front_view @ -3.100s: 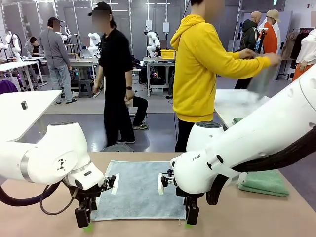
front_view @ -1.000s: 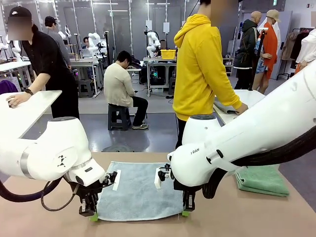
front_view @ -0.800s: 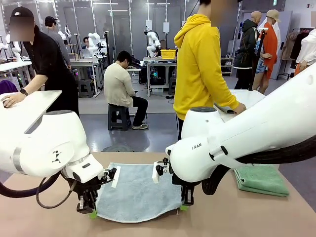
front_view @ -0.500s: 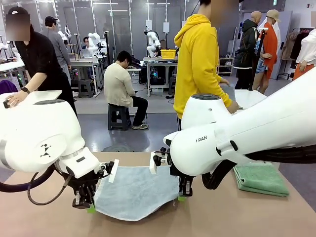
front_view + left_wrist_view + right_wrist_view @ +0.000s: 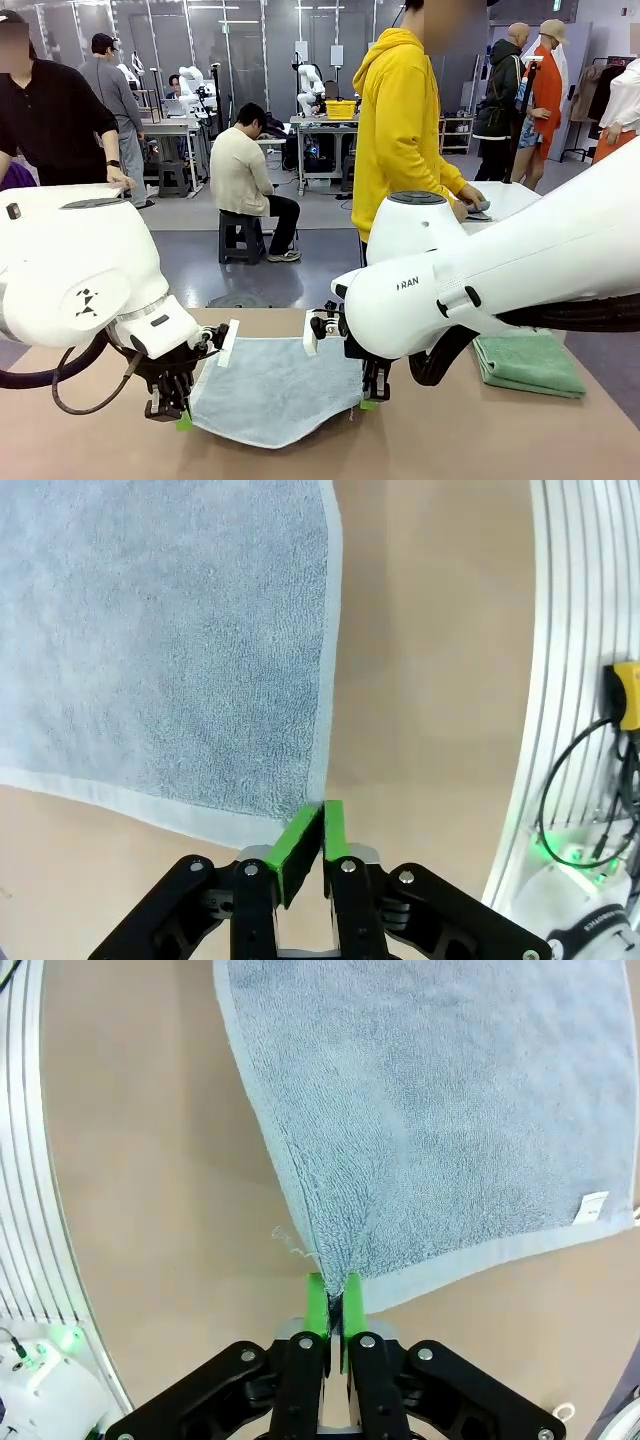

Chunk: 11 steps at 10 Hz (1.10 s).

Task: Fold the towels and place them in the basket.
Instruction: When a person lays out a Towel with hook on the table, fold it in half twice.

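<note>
**A:** Where is the grey-blue towel (image 5: 270,390) sitting?

**B:** Near the middle of the table (image 5: 480,440), spread out between the two arms. Its far edge lies flat on the tabletop. The two near corners are held up, and the near edge sags in a shallow curve between them.

**A:** What is the left gripper (image 5: 183,418) doing?

**B:** It is pinching the towel's near left corner. In the left wrist view the green pads (image 5: 300,840) are pressed together at their tips, right where the pale hem comes to a point. One pad leans in at a slant against the other.

**A:** And the right gripper (image 5: 366,402)?

**B:** It is clamped on the near right corner. In the right wrist view its pads stand straight and tight together with the cloth between them. The terry bunches into small creases that fan away from the pinch. A few loose threads stick out beside it.

**A:** Any markings on that towel?

**B:** A small white label (image 5: 592,1207) sits on one hem, a good way along from the pinched corner.

**A:** Is the other towel around?

**B:** Yes, the green towel (image 5: 528,362) lies folded on the right side of the table, well apart from the grey-blue one. Neither gripper touches it.

**A:** Who is at the far side?

**B:** A person (image 5: 405,130) in a yellow hoodie stands just beyond the far edge, turned to the right. One hand (image 5: 470,200) reaches onto a white side table (image 5: 515,200) there.
</note>
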{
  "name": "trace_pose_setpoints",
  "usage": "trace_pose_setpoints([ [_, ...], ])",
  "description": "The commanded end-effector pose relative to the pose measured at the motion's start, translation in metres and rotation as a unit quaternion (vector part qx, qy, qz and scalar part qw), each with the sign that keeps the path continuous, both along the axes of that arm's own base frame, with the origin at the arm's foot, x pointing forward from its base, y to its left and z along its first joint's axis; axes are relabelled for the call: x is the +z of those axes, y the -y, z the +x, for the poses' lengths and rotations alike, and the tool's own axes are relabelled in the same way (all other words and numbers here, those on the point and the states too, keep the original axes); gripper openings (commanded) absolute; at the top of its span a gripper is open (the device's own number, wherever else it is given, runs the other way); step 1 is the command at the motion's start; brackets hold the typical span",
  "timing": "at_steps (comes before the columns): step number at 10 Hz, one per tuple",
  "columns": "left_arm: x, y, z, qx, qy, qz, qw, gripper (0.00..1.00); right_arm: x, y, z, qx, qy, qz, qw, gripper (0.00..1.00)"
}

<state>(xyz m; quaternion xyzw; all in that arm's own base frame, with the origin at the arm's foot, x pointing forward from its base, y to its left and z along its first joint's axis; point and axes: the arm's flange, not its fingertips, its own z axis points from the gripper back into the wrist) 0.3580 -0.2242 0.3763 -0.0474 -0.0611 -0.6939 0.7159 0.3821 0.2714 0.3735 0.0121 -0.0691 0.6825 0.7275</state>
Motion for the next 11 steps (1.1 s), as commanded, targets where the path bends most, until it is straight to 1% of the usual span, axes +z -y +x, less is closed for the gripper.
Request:
trace_pose_setpoints([
  [1, -0.001, 0.001, 0.001, 0.0, 0.0, 0.003, 1.0, 0.0, 0.0, -0.001, 0.002, 0.0, 0.001, -0.001, 1.0, 0.0],
  [2, 0.0, 0.0, 0.0, 0.0, 0.0, 0.0, 1.0, 0.07, 0.0, 0.0, 0.0, 0.0, 0.0, 0.0, 1.0, 0.07],
  [3, 0.01, 0.004, 0.013, 0.003, 0.009, -0.005, 1.0, 0.07, 0.01, -0.003, 0.014, -0.008, 0.0, 0.012, 1.0, 0.07],
  [4, 0.021, 0.007, 0.022, 0.002, 0.02, -0.003, 1.0, 0.07, 0.019, -0.002, 0.027, -0.014, -0.013, 0.03, 0.999, 0.07],
  [5, 0.032, 0.011, 0.035, 0.001, 0.016, -0.006, 1.0, 0.07, 0.027, 0.0, 0.044, -0.031, -0.015, 0.026, 0.999, 0.07],
  [6, 0.039, 0.015, 0.048, 0.008, 0.018, -0.004, 1.0, 0.07, 0.032, -0.001, 0.059, -0.037, -0.026, 0.032, 0.998, 0.07],
  [7, 0.044, 0.019, 0.062, 0.016, 0.015, -0.004, 1.0, 0.07, 0.034, -0.004, 0.074, -0.042, -0.037, 0.037, 0.998, 0.07],
  [9, 0.051, 0.021, 0.096, 0.04, 0.018, -0.014, 0.999, 0.07, 0.036, -0.008, 0.106, -0.068, -0.045, 0.034, 0.996, 0.07],
  [11, 0.048, 0.017, 0.137, 0.058, 0.01, -0.016, 0.998, 0.07, 0.035, -0.011, 0.138, -0.081, -0.064, 0.032, 0.994, 0.07],
])
